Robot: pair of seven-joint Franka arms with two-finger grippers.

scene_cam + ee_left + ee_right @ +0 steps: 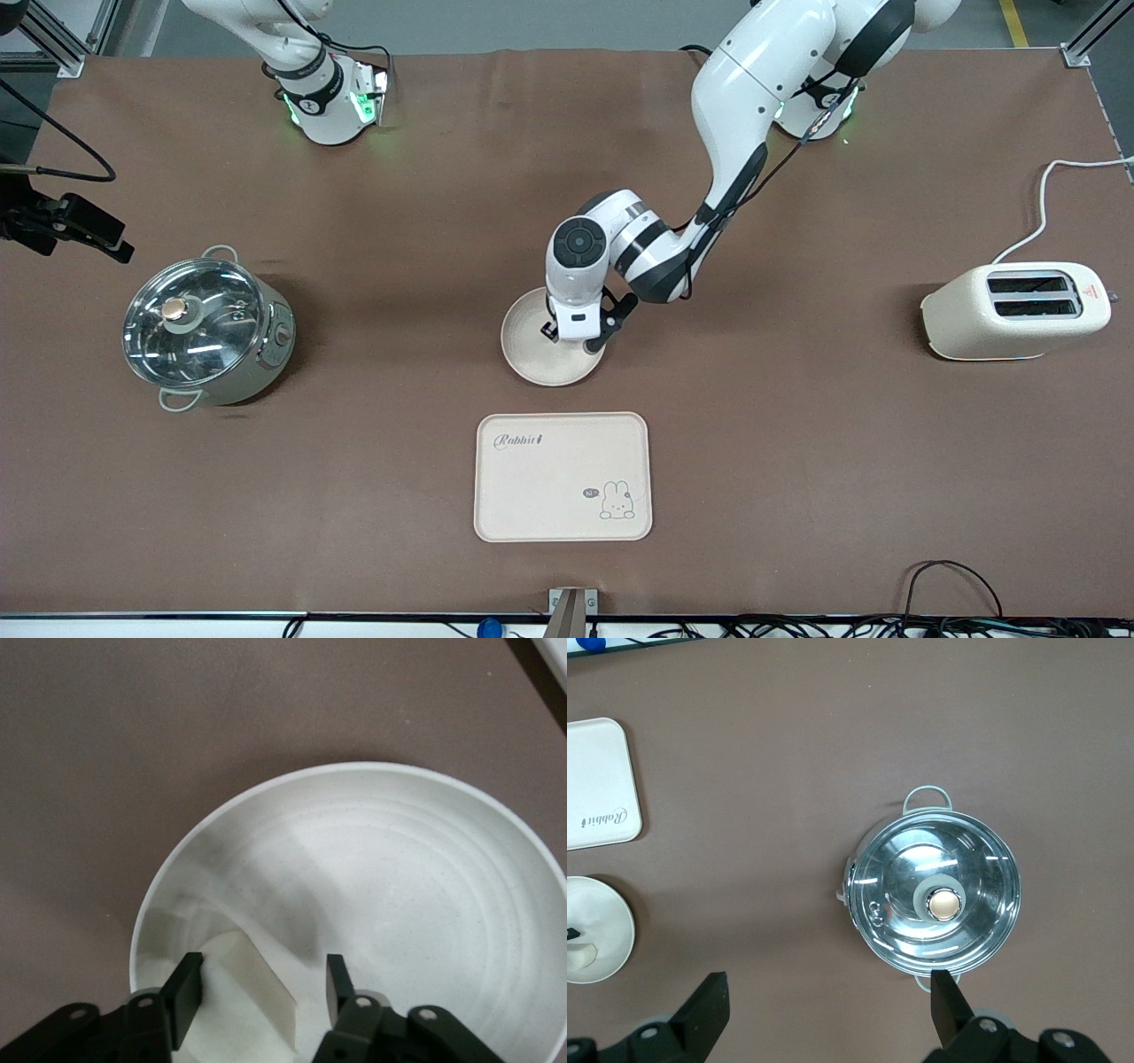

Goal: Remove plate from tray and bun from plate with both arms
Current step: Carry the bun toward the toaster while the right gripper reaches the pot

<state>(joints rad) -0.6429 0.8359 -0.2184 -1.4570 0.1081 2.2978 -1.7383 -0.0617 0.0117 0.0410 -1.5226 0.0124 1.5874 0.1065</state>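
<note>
I have the left gripper (264, 985) half-closed astride the soft, light bun (252, 979), frame bottom; right gripper (829, 999) released, waiting.

A: Setting — a robotics lab, not a real kitchen. Two white arms (735, 133) bolted at the table's edge, bases lit green.

B: Evidence beyond the arms?

A: Brown mat over the table (886, 443), aluminium frame posts (53, 40) at its corners, loose cables (952, 585) along the near edge, a black gripper (71, 226) at the right arm's end.

B: And the kitchenware?

A: Props, spread well apart — glass-lidded pot (208, 332), white toaster (1014, 310), cream tray (563, 476), plate (532, 341).
</note>
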